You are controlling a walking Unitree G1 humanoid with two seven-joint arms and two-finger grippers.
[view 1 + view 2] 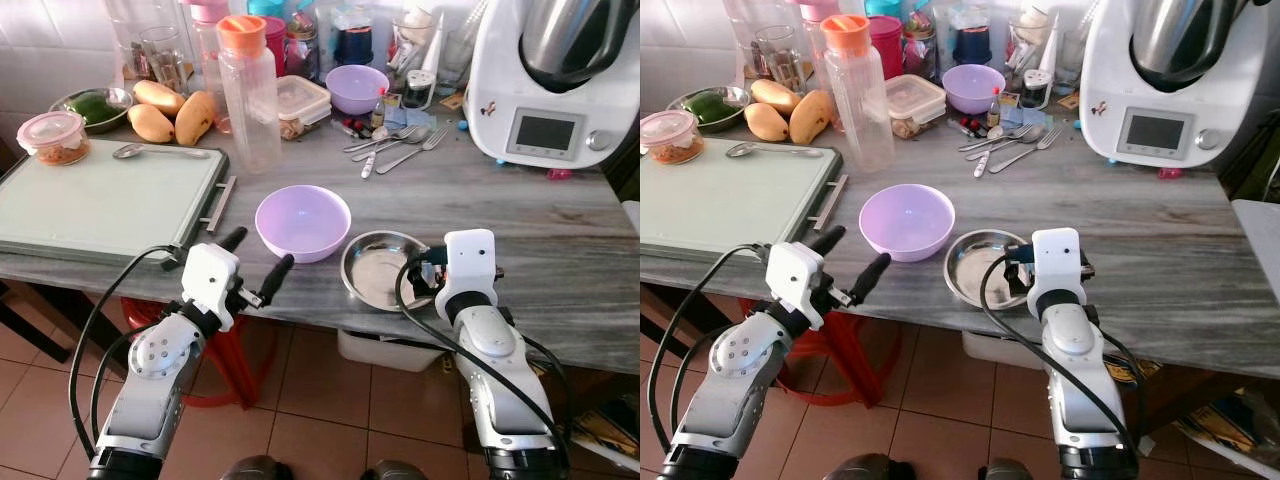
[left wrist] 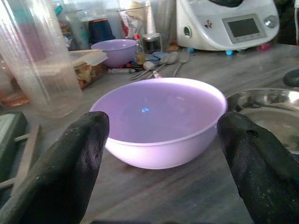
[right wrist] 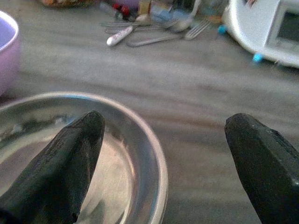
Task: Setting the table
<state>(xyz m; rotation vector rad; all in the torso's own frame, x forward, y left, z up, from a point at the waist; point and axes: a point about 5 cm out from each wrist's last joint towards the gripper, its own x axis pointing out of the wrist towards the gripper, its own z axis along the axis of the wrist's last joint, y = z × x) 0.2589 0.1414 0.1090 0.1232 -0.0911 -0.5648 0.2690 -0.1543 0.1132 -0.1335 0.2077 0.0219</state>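
A lilac plastic bowl stands near the front edge of the grey wooden table. A shallow steel bowl sits right beside it. My left gripper is open just in front of the lilac bowl, level with its wall and not touching it. My right gripper is open at the steel bowl; one finger hangs over the bowl's inside, the other over bare table. Spoons and forks lie further back beside a second lilac bowl.
A pale tray with a spoon covers the table's left side. A tall clear bottle with an orange cap, mangoes and food boxes stand behind. A white kitchen machine fills the back right. A red stool is under the table.
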